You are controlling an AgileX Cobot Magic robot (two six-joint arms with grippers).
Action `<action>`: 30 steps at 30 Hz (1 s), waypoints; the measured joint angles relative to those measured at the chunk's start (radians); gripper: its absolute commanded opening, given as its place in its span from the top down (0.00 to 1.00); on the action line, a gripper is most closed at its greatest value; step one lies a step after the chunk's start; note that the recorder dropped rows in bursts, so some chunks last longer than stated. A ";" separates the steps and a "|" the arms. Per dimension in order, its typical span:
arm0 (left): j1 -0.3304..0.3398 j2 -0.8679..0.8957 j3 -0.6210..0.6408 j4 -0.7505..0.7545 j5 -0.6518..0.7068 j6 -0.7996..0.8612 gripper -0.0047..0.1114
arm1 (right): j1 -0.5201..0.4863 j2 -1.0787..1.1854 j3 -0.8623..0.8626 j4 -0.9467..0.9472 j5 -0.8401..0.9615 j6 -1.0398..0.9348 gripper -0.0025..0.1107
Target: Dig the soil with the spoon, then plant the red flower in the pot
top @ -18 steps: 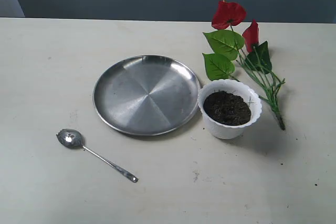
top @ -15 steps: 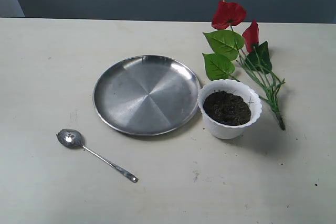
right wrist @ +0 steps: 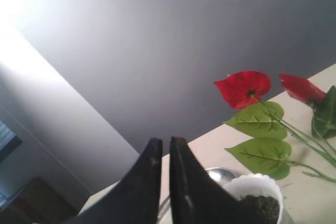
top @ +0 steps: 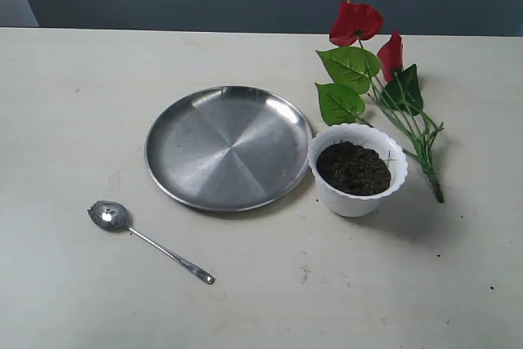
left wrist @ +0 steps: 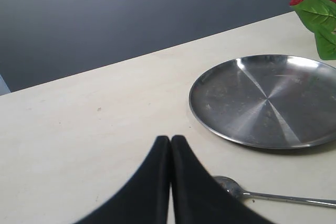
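The silver spoon (top: 147, 240) lies on the table at the front left, bowl to the left; its bowl (left wrist: 228, 185) peeks out beside my left gripper (left wrist: 170, 140), which is shut and holds nothing. The white scalloped pot (top: 357, 169) holds dark soil (top: 353, 167) and stands right of the steel plate. The red flower (top: 377, 71) lies flat behind and right of the pot, blooms toward the back. My right gripper (right wrist: 166, 144) is shut and empty, with the pot (right wrist: 257, 188) and flower (right wrist: 244, 88) beyond it. Neither gripper shows in the exterior view.
A big round steel plate (top: 228, 146) sits mid-table, touching or nearly touching the pot's left side. A dark grey wall runs behind the table's far edge.
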 measured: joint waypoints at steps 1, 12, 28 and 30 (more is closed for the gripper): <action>0.000 0.000 0.000 0.000 0.000 0.000 0.96 | 0.000 0.000 0.000 0.000 0.008 0.002 0.92; 0.000 0.000 0.000 0.000 0.000 0.000 0.96 | 0.000 0.000 -0.027 0.002 0.062 -0.059 0.92; 0.000 0.000 0.000 0.000 0.000 0.000 0.96 | 0.000 0.789 -0.803 -0.760 0.082 0.045 0.92; 0.000 0.000 0.000 0.000 0.000 0.000 0.96 | 0.000 1.018 -0.959 -1.037 0.100 0.285 0.92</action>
